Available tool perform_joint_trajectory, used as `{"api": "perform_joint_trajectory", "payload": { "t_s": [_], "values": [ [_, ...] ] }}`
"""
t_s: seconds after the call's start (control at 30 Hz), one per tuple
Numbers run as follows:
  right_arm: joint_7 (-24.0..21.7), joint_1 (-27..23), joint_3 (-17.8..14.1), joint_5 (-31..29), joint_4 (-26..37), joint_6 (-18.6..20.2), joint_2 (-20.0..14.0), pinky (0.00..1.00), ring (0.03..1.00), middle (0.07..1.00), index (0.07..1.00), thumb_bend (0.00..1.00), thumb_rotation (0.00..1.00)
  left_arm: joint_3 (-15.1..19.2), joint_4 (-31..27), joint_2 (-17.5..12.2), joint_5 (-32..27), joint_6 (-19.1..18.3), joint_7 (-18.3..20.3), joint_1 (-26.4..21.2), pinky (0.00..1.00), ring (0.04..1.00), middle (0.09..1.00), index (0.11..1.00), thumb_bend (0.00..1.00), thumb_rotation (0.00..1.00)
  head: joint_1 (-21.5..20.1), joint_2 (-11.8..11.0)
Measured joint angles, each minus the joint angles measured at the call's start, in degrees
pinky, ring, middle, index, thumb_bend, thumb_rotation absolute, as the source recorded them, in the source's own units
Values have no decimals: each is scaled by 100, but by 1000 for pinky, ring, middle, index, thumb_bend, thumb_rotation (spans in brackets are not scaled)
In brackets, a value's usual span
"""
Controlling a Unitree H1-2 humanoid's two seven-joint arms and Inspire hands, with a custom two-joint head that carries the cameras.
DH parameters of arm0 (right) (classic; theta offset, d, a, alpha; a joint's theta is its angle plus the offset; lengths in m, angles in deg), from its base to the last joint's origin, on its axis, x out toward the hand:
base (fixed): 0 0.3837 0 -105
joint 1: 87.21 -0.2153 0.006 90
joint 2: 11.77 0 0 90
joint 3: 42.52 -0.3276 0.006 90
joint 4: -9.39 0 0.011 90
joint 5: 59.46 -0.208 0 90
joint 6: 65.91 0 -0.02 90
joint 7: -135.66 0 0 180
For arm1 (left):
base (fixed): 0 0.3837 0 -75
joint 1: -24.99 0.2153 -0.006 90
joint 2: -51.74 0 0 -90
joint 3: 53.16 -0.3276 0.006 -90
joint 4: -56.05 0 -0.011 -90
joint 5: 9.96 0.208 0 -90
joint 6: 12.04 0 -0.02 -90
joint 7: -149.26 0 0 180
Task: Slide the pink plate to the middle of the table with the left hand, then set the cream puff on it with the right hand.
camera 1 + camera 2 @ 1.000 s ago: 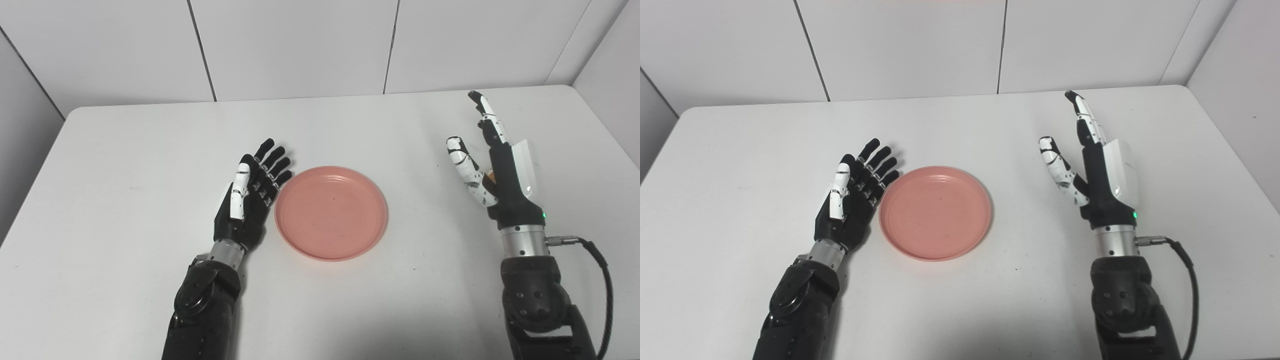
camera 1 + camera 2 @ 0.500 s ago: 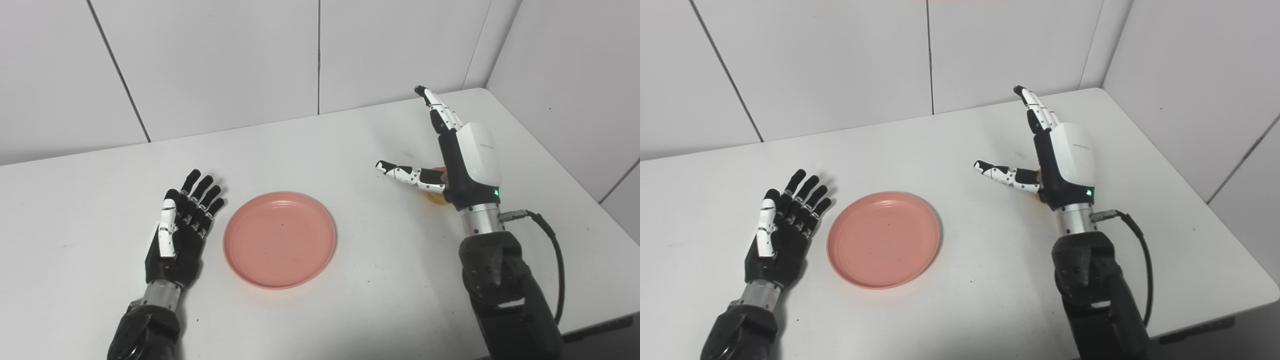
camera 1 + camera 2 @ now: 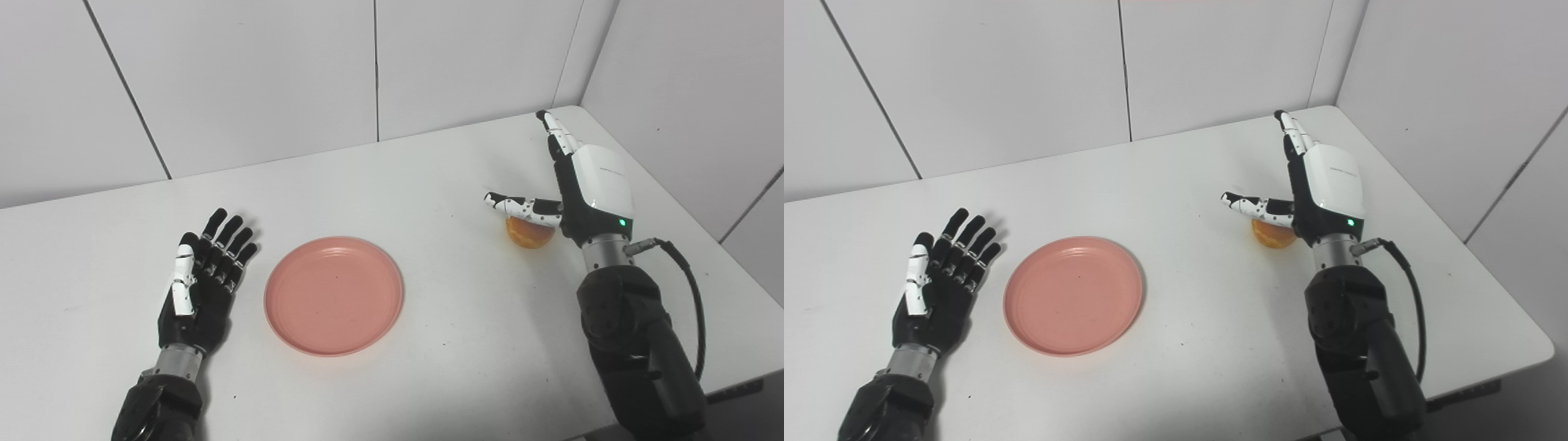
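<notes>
L-eye: my right hand [image 3: 582, 190] spread, holding nothing, thumb over cream puff [image 3: 528, 233] on counter [image 3: 453, 343] | puff prob light, soft, crushable; take sides gently | R-eye: my left hand [image 3: 934, 288] empty, fingers apart, beside pink plate [image 3: 1073, 295] mid-counter

Desk [image 3: 429, 171] smooth matt white, faint dark specks. Plate [image 3: 334, 295] pink, looks plastic, slight sheen, faint concentric ridges. Puff [image 3: 529, 234] golden-orange, soft sheen on top. Left hand [image 3: 199, 285] matt black plastic, one white glossy segment. Right hand [image 3: 591, 184] has a glossy white plastic back shell, black body, fingers [image 3: 554, 125] white with black parts. Both wrists brushed metal. Forearms dull black. Cable [image 3: 689, 288] black, rubbery. Wall [image 3: 245, 73] smooth matt white panels.
</notes>
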Motion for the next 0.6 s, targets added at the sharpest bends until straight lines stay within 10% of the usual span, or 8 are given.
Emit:
{"api": "perform_joint_trajectory", "payload": {
  "t_s": [0.6],
  "values": [
    [-182, -58, 68, -57, -667, 311, -216, 749, 880, 916, 945, 957, 646, 128, 5, -189, -224, -100, 59, -21, 935, 928, 921, 914, 411, 1000, -220, 237]
  ]
}}
